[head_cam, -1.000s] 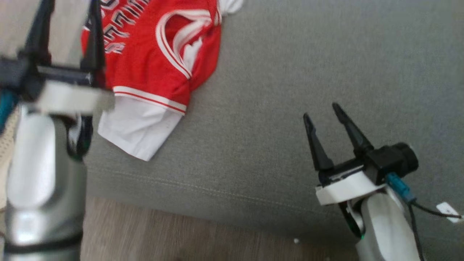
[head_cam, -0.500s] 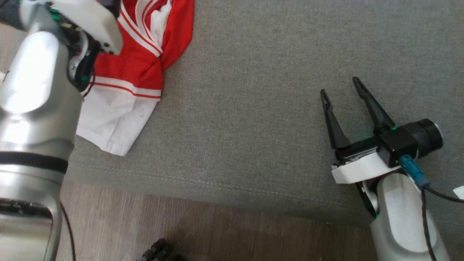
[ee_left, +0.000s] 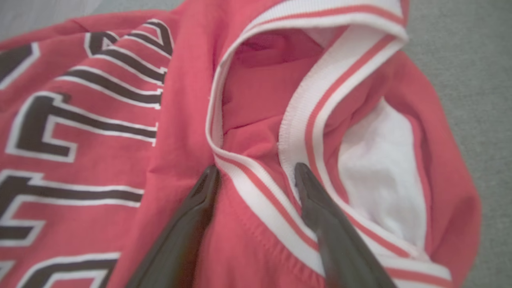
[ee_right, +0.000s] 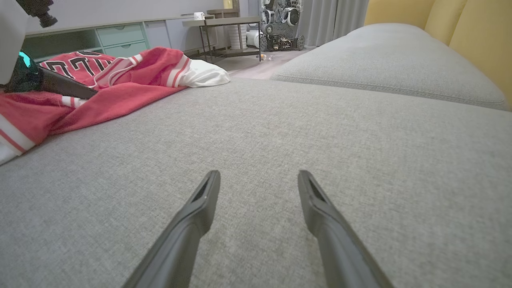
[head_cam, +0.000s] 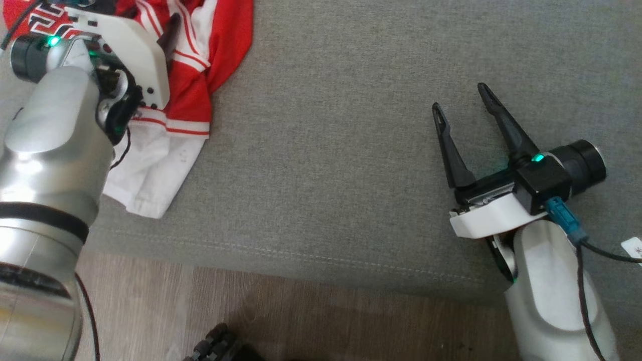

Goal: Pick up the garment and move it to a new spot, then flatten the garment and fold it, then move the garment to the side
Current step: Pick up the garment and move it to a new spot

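Observation:
The garment (head_cam: pixel 200 85) is a red jersey with white striped trim, white sleeves and black lettering, lying crumpled at the sofa seat's near left. My left gripper (ee_left: pixel 256 168) hangs open just above it, its fingertips (ee_left: pixel 210 180) either side of the striped neckband (ee_left: pixel 256 188), nothing pinched. From the right wrist, the garment (ee_right: pixel 120 92) lies at the left, with one dark left finger (ee_right: pixel 66 89) on it. My right gripper (head_cam: pixel 459 98) stands open over bare grey cushion at the right, far from the jersey, holding nothing; its own view shows the right gripper (ee_right: pixel 258 175) above plain fabric.
The grey sofa seat (head_cam: pixel 326 150) ends at a stitched front edge, with wooden floor (head_cam: pixel 311 321) below and a dark object (head_cam: pixel 215 346) on it. A second seat cushion (ee_right: pixel 380 60) and yellow back cushions (ee_right: pixel 472 28) lie beyond. A drawer cabinet (ee_right: pixel 120 36) stands far off.
The head camera has shifted, so the jersey sits further up and left in its view. My left arm has lowered its gripper onto the jersey. The right gripper stays open.

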Motion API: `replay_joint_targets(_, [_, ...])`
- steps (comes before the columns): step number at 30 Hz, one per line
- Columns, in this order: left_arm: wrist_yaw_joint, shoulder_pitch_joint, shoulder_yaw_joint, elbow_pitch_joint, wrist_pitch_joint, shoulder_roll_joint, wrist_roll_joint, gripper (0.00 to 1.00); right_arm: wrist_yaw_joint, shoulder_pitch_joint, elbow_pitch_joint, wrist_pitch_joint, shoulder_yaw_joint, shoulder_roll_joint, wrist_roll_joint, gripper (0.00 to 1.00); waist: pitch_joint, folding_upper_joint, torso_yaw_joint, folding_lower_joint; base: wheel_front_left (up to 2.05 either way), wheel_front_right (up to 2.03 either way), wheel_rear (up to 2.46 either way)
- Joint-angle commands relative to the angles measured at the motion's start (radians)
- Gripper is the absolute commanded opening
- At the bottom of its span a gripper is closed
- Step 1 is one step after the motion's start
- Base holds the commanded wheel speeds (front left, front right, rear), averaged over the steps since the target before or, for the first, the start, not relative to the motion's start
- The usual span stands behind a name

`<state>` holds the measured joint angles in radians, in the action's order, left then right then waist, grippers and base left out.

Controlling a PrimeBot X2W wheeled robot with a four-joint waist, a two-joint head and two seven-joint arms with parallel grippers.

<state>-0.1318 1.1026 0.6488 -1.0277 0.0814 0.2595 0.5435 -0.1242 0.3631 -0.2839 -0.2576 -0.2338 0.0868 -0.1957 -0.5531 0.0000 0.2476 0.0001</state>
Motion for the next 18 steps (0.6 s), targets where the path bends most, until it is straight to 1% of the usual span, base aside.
replay_joint_targets(1, [0.001,0.014,0.006,-0.004,0.018,0.063,0.016,1.0,-0.007,-0.001,0.004,-0.004,-0.028,-0.019,0.008,1.0,0.0,0.0,-0.006,-0.0001,0.0,0.0,0.0])
replay_joint_targets(2, [0.001,0.015,0.015,-0.009,0.012,0.07,0.025,0.45,-0.007,0.001,0.001,-0.004,-0.031,-0.02,0.01,1.0,0.001,0.0,-0.009,-0.0001,0.0,0.0,0.0])
replay_joint_targets(3, [0.001,0.015,0.015,-0.009,0.012,0.07,0.025,0.45,-0.007,0.001,0.001,-0.004,-0.031,-0.02,0.01,1.0,0.001,0.0,-0.009,-0.0001,0.0,0.0,0.0])
replay_joint_targets(4, [0.001,0.017,0.024,-0.014,-0.002,0.079,0.029,0.0,-0.007,0.002,-0.001,-0.004,-0.034,-0.021,0.012,1.0,0.003,0.0,-0.013,-0.0001,0.0,0.0,0.0])
replay_joint_targets(6, [0.001,0.024,0.04,-0.022,-0.052,0.098,0.028,0.0,-0.007,0.003,-0.003,-0.004,-0.034,-0.024,0.017,1.0,0.011,0.0,-0.019,-0.0001,0.0,0.0,0.0])
replay_joint_targets(10, [0.001,0.05,0.035,-0.037,-0.185,0.128,0.034,0.0,-0.007,-0.005,-0.008,-0.004,-0.038,-0.029,0.029,1.0,0.047,0.0,-0.033,-0.0001,0.0,0.0,0.0])
replay_joint_targets(12, [0.001,0.064,0.036,-0.038,-0.233,0.138,0.036,0.0,-0.007,-0.012,-0.009,-0.004,-0.039,-0.031,0.038,1.0,0.076,0.0,-0.04,-0.0001,0.0,0.0,0.0])
replay_joint_targets(18, [0.005,0.13,0.064,-0.008,-0.303,0.175,-0.01,0.0,-0.007,-0.039,-0.021,-0.004,-0.052,-0.036,0.075,1.0,0.18,0.0,-0.071,-0.0001,0.0,0.0,0.0])
